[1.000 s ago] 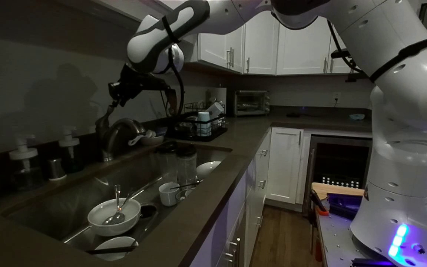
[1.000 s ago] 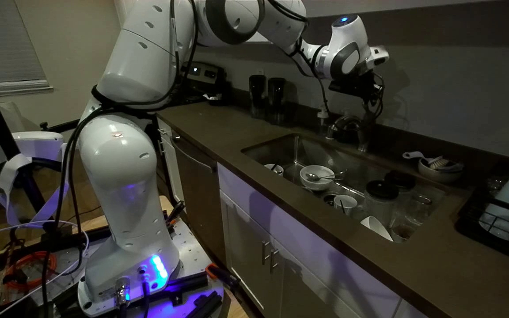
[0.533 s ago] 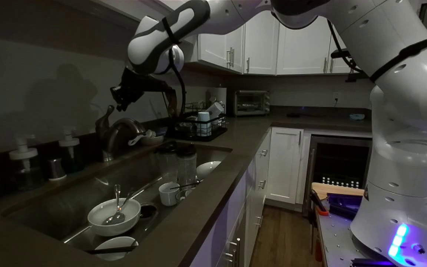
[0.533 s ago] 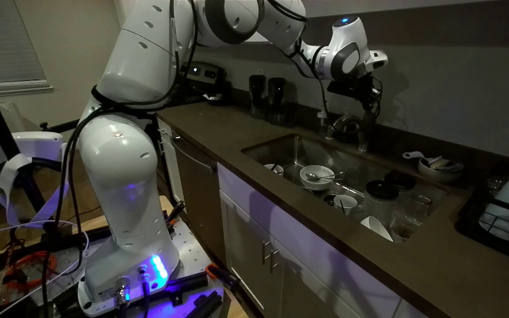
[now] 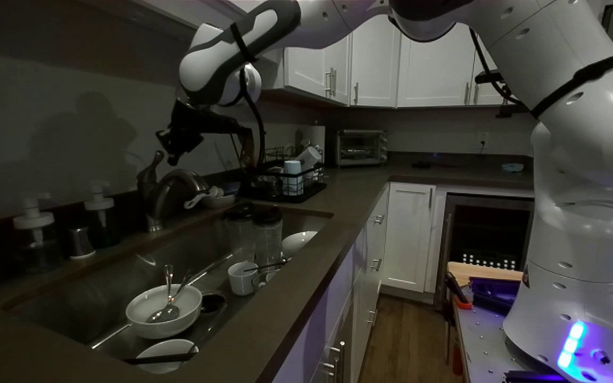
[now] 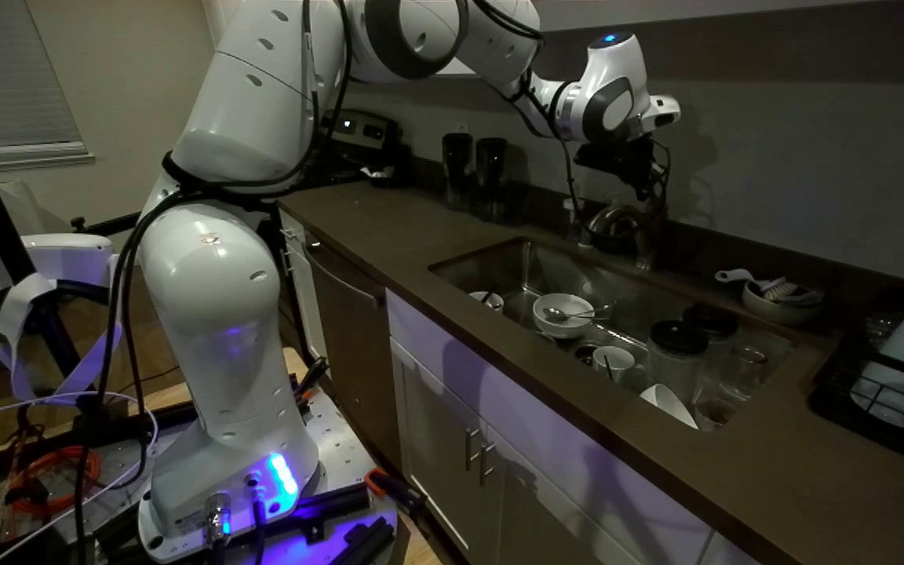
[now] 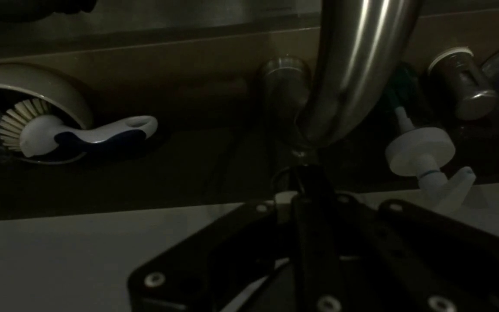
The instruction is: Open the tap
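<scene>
Tap standing on a dark counter behind a sink in a dim kitchen
The gripper, its fingers together, hangs near the tap's lever; a toaster oven appears only in an exterior view, as does a window blind

I read the support surface as a brown counter, cut out for a sink. Standing directly on it: the tap, upright behind the sink; to one side, two pump bottles with a canister between them, then two tall dark containers farther along; to the opposite side, a bowl near the tap, a rack beyond it, and an oven near the corner (a teal item lies past it, too small for me to identify).
</scene>
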Available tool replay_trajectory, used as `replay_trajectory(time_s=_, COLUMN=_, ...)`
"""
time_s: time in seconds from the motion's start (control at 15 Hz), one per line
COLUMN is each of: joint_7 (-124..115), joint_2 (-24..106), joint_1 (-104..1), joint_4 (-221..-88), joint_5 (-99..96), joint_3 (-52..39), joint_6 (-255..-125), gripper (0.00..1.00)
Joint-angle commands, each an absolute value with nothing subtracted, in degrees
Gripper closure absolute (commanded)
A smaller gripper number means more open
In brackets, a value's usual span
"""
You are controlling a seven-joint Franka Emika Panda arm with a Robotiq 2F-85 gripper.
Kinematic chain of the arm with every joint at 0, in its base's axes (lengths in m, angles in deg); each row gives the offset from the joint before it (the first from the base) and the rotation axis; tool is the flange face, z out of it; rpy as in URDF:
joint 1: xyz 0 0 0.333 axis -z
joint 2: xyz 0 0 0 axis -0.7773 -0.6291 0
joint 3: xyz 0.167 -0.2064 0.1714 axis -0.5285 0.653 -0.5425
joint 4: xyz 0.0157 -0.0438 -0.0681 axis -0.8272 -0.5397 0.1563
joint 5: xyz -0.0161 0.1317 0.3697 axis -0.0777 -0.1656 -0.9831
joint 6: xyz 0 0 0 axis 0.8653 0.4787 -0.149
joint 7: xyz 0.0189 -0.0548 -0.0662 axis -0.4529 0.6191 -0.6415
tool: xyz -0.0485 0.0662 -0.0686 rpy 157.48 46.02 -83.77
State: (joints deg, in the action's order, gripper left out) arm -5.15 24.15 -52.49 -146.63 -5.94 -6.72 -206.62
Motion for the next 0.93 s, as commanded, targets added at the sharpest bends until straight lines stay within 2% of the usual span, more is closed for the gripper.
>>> replay_trajectory(time_s=0.0, joint_7=-5.1, joint_2=23.9, joint_1=-51.5, joint_4=-145.3, joint_5=-6.4, joint_3=-8.3, joint_6=-207.0, gripper=0.97)
replay_trajectory(time_s=0.87, joint_7=-6.3, joint_2=21.5, joint_1=-49.1, joint_4=-141.9, joint_5=-9.8, joint_3=-11.8, joint_6=-208.1, gripper=0.97)
